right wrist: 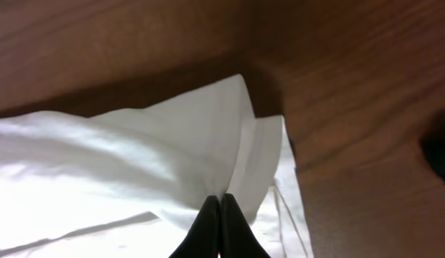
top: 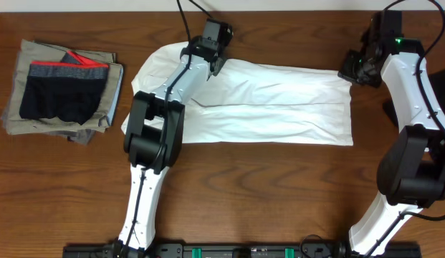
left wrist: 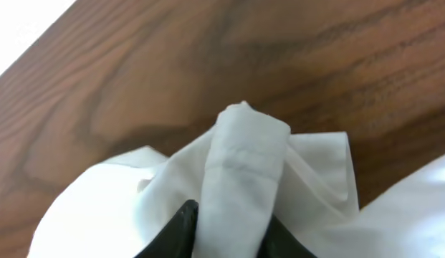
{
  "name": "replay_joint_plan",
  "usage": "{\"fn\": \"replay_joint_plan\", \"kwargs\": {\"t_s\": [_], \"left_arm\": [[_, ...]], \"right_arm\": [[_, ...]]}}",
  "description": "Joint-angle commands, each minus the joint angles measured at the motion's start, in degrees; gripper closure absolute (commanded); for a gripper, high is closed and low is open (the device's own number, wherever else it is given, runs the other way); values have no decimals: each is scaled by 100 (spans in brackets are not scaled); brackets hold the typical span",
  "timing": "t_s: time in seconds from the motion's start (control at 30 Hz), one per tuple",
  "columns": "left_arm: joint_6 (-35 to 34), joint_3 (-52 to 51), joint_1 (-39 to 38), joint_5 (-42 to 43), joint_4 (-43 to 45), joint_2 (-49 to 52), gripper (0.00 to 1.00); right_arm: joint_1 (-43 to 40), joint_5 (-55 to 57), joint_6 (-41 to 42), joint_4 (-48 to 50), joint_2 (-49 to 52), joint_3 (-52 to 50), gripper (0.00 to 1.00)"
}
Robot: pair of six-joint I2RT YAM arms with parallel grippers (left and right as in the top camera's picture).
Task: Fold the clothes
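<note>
A large white T-shirt (top: pixel 272 104) lies spread lengthwise across the middle of the table, folded into a long band. My left gripper (top: pixel 211 44) is at its far left corner, part open around a bunched fold of the white cloth (left wrist: pixel 240 179). My right gripper (top: pixel 356 68) is at the shirt's far right corner, its fingers (right wrist: pixel 220 208) pinched tight on a thin edge of the white cloth (right wrist: pixel 172 158). No plain black garment shows.
At the far left lies a stack of khaki-grey folded pieces (top: pixel 36 57) with black shorts with a red-and-grey waistband (top: pixel 64 93) on top. A dark object (top: pixel 390 111) sits at the right edge. The table's far edge runs just behind both grippers.
</note>
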Motion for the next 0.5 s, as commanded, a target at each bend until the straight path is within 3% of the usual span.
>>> {"fn": "replay_joint_plan", "kwargs": {"t_s": [0.0, 0.37, 0.47], "left_arm": [[-590, 37, -4, -133, -197, -522, 75], [-2210, 37, -4, -153, -1543, -1215, 75], [-2514, 37, -4, -153, -1980, -1285, 81]], "right_arm": [[37, 212, -98, -42, -63, 44, 99], [37, 251, 160, -212, -63, 42, 99], [37, 254, 181, -302, -61, 42, 99]]}}
